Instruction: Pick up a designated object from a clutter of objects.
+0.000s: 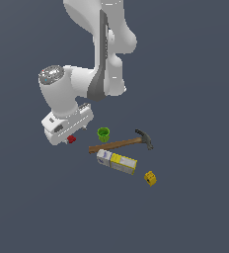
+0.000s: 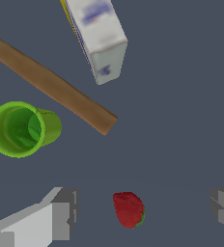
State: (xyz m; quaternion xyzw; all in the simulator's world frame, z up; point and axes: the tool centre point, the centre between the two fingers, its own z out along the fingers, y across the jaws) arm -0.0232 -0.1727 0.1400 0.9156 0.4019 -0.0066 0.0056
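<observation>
Red strawberry (image 2: pixel 129 209) is sitting on the floor btwn your gripper's (image 2: pixel 143 212) fingers (image 2: pixel 61 214), which are standing wide apart w/ gaps both sides, so nothing's being gripped yet. You're lined up over it, clear of the green cup (image 2: pixel 22 129), hammer handle (image 2: pixel 51 83) & box (image 2: pixel 98 36). Closing & lifting are looking like what's left.

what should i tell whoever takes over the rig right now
Pincer: open, one finger on each side of the strawberry, not touching it.
Strawberry: on the floor, apart from the green cup, hammer and box; the yellow block lies beyond the box.
Done: pincer lined up over the strawberry.
Left: close on it, then lift it clear.
</observation>
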